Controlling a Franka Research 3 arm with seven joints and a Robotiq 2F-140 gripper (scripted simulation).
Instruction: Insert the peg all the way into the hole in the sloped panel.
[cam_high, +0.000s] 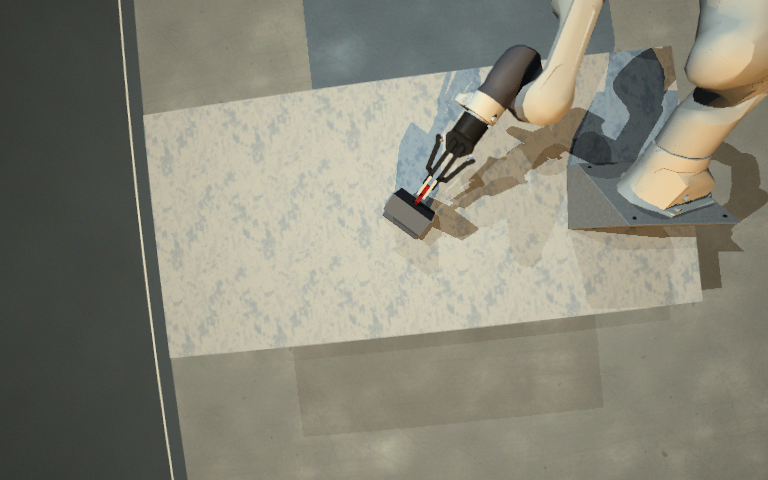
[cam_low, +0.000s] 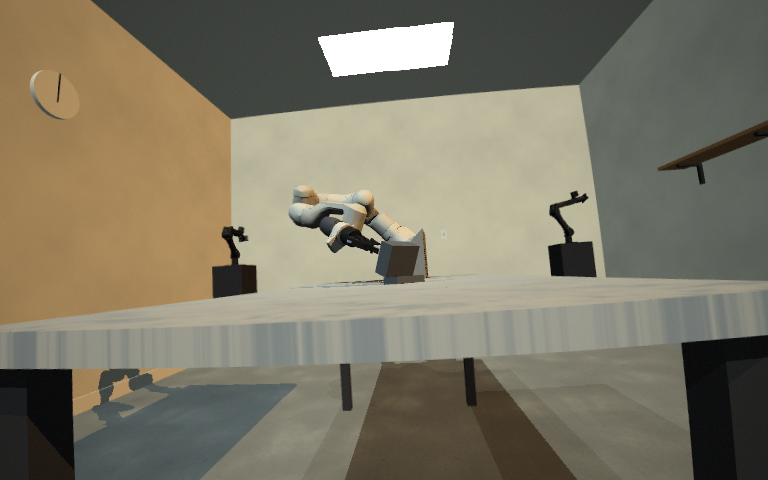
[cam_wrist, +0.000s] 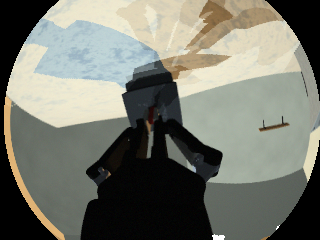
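Observation:
A grey block with a sloped dark panel (cam_high: 408, 212) sits on the table near its middle. My gripper (cam_high: 425, 189) is shut on a thin red peg (cam_high: 420, 195), which points down and to the left into the panel's sloped face. Only a short red length shows between the fingertips and the panel. In the wrist view the fingers (cam_wrist: 155, 130) close around the red peg (cam_wrist: 151, 116) right at the panel (cam_wrist: 152, 96). In the exterior view the gripper (cam_low: 370, 247) touches the block (cam_low: 399, 261) from the left. The hole itself is hidden.
The arm's grey base plate (cam_high: 640, 198) stands at the right edge of the table. Two small dark arms on black pedestals (cam_low: 233, 271) (cam_low: 570, 249) stand far behind the table. A wall shelf (cam_low: 716, 148) is at the right.

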